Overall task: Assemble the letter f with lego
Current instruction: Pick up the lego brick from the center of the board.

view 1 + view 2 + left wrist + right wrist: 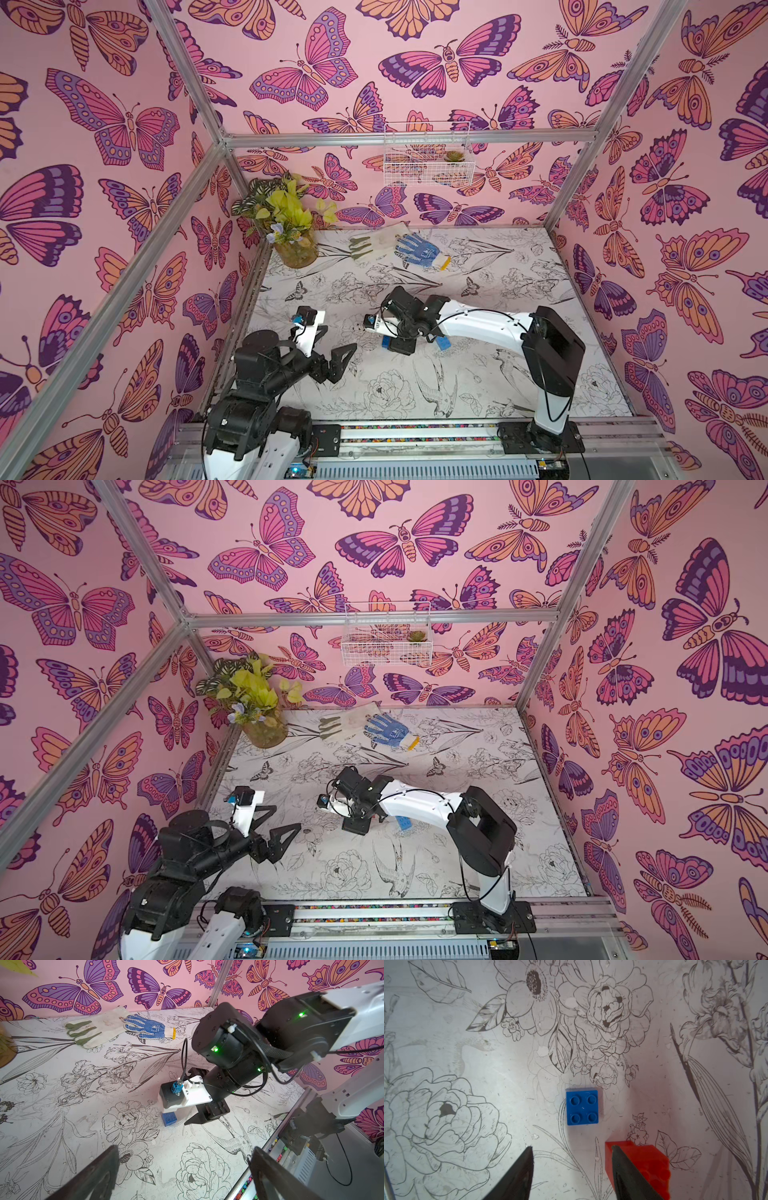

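**Bricks lie apart on flowered tabletop**

A tabletop (519, 332) printed with line drawings of flowers and birds is seen inside an aluminium frame (311, 141) walled with pink butterfly paper (374, 62). A wire basket (428, 172) is hung on the back wall. A plant (286, 224), a white glove (374, 245) and a blue dotted glove (417, 249) are set along the far edge. Near the middle, a short blue brick (582, 1107) is shown studs up, unjoined, ahead of the right fingers (519, 1174), which are parted with nothing between them. A red brick (652, 1161) is seen just beside one finger's outer face. A long blue brick (444, 343) is partly covered by the right arm (478, 324). The left fingers (97, 1176) are spread wide and empty.
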You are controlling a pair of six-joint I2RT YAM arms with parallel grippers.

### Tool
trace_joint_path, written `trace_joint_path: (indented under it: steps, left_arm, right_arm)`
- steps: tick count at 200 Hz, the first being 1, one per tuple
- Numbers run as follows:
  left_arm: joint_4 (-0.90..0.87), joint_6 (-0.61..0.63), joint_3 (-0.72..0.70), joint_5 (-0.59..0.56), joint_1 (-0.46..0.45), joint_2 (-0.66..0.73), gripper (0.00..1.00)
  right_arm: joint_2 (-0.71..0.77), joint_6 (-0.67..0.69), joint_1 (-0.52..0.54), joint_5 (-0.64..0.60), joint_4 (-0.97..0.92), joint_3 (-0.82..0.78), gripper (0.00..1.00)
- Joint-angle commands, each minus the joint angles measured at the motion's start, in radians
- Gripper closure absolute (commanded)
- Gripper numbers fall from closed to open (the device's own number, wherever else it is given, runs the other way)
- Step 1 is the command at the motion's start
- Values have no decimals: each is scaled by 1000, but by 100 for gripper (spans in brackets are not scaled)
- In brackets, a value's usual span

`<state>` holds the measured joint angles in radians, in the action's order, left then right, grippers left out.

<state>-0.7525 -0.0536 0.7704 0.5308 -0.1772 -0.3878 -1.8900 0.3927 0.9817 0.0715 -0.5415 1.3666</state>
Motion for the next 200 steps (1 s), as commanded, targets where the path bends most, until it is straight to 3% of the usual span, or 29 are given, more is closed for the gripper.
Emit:
trace_joint_path:
  steps: [1, 71, 200]
  left_arm:
    - [15, -3, -15, 0, -4, 1, 1]
    - [15, 0, -16, 3, -4, 0, 1]
    - [16, -2, -15, 1, -4, 1, 1]
  right_arm:
    - [-33, 5, 5, 18, -1, 48, 39]
    - [-143, 37, 5, 8, -36, 120, 40]
    - [-212, 51, -14, -2, -69, 174, 41]
